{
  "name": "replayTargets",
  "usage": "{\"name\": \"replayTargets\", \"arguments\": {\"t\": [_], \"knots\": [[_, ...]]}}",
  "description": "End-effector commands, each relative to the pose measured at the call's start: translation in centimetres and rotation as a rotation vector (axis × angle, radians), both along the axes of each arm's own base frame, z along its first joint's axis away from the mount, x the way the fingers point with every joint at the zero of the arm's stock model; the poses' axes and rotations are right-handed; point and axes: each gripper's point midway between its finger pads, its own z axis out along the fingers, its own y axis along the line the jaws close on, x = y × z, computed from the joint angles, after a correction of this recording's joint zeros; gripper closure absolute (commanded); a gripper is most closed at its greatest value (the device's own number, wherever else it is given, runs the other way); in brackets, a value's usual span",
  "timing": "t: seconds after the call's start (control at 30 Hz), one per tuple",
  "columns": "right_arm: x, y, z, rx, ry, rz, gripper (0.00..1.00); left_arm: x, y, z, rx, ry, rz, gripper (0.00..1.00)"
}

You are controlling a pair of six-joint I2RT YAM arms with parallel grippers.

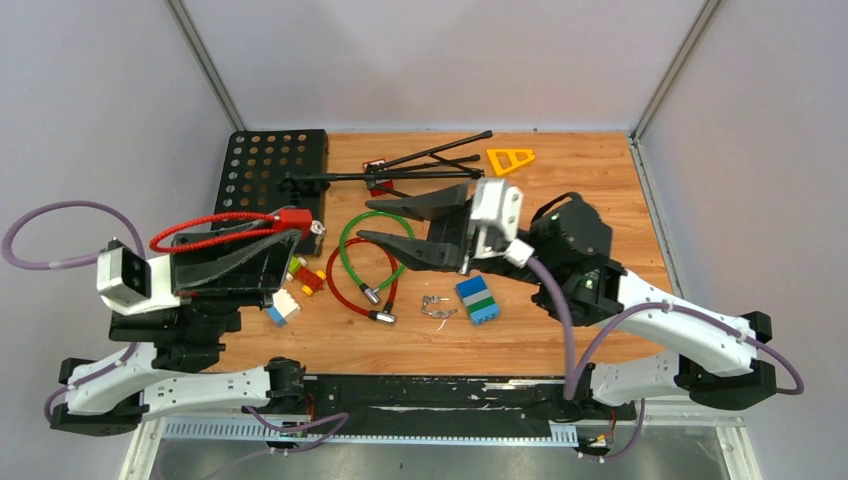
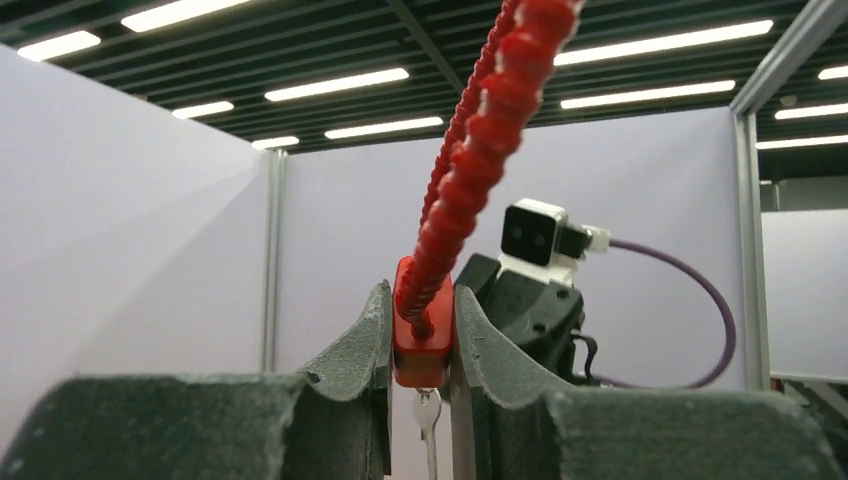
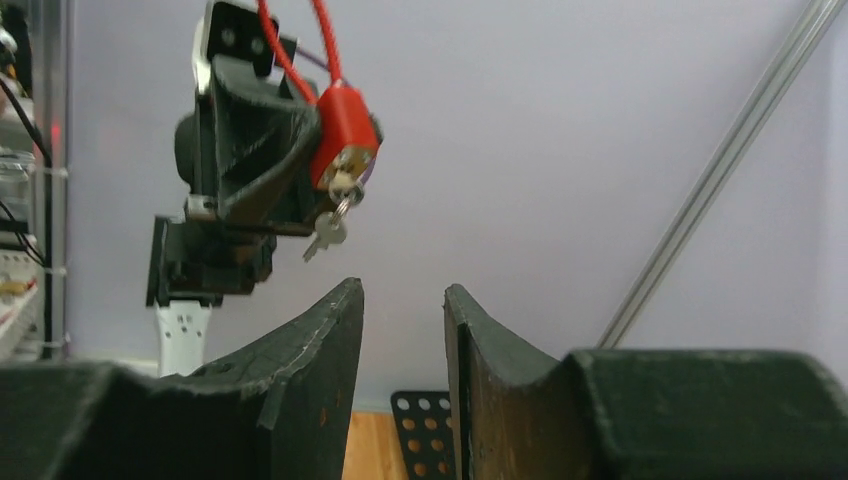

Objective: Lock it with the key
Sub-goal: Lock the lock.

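Nearest, a loose bunch of keys and a blue-and-green block are lying on the tabletop. Above them, the left hand is clamping the red lock body of a red coiled cable and holding it raised, with the key hanging from the lock's end. The right hand is facing it with fingers apart, gripping nothing and not touching the key. Farther back, a black perforated panel is lying flat.
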Motion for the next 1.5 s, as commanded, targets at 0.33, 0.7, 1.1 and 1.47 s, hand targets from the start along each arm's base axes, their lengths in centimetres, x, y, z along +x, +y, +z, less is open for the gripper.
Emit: {"name": "replayTargets", "arguments": {"t": [0.33,0.7,1.1,1.47], "knots": [[2.0,1.4,-1.5,-0.165,-0.358,-0.452,0.66,5.4,-1.6,-1.7,-0.072,0.335,0.063,1.0],[4.8,2.4,-3.1,-0.318,-0.382,-0.692,0.64,6.0,-3.2,-2.3,-0.013,0.325,0.104,1.0],[6.4,1.6,-3.0,-0.328,-0.372,-0.788,0.74,5.4,-3.9,-2.2,0.015,0.295,0.079,1.0],[7.8,1.6,-3.0,-0.35,-0.374,-0.836,0.86,4.6,-4.3,-1.8,0.024,0.277,0.029,1.0]]}}
